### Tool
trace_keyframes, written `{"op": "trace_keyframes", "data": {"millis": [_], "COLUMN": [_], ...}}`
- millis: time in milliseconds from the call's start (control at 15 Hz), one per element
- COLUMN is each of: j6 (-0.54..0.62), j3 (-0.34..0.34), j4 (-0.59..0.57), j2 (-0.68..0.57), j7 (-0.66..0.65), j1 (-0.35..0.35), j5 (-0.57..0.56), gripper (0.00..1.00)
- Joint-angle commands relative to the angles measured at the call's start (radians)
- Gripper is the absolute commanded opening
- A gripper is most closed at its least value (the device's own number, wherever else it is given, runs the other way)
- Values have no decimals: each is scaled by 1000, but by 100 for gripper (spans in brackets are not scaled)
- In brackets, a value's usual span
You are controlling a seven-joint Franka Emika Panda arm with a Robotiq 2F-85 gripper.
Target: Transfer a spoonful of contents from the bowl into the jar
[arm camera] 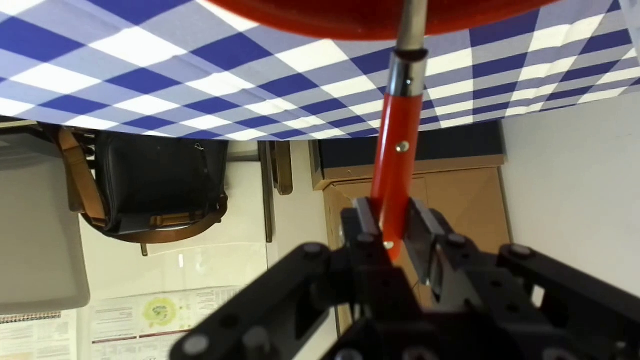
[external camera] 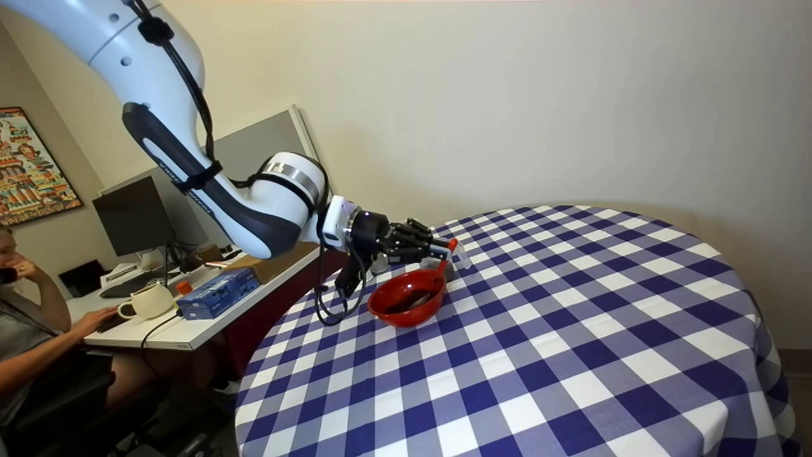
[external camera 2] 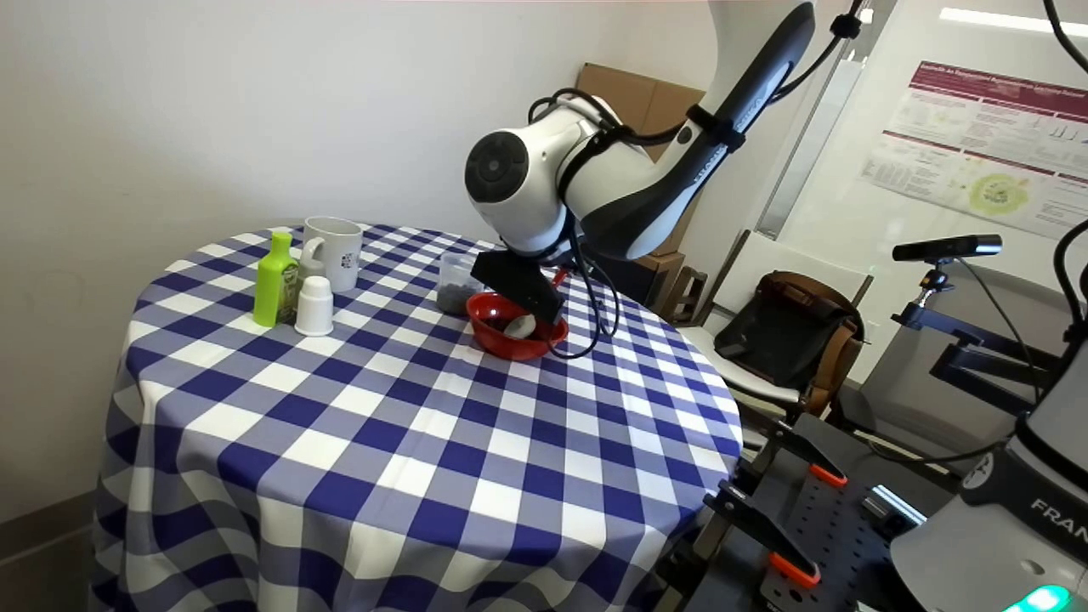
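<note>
The red handle of a spoon (arm camera: 398, 132) is held near its end by the gripper (arm camera: 392, 220), whose fingers (arm camera: 366, 220) are closed against it from both sides, parted only by the handle's thickness. The spoon is tilted: in an exterior view its head (external camera 2: 520, 326) is seen inside the red bowl (external camera 2: 510, 347), among dark contents (external camera 2: 495, 322), and its handle is angled up past the rim to the fingertips. The bowl is thus placed below the gripper, on the checked tablecloth (external camera: 571, 330). A clear jar (external camera 2: 456, 276), darkly filled in its lower part, is set close by the bowl; whether the two touch cannot be told. Well apart from the gripper, a mug (external camera 2: 342, 255), a green bottle (external camera 2: 272, 285) and a white bottle (external camera 2: 314, 308) are grouped together.
</note>
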State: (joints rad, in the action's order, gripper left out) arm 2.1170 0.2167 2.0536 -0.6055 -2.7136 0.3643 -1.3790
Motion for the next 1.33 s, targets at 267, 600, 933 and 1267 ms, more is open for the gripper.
{"op": "trace_keyframes", "data": {"millis": [267, 600, 933, 1267], "j6": [-10, 1, 14, 35], "j3": [63, 74, 70, 57], "j4": [-12, -3, 1, 9], "j2": [-50, -51, -50, -55], "j7": [-32, -32, -32, -32], "j1": [65, 82, 82, 62], "j5": [16, 39, 67, 127], "gripper": [5, 5, 5, 5]}}
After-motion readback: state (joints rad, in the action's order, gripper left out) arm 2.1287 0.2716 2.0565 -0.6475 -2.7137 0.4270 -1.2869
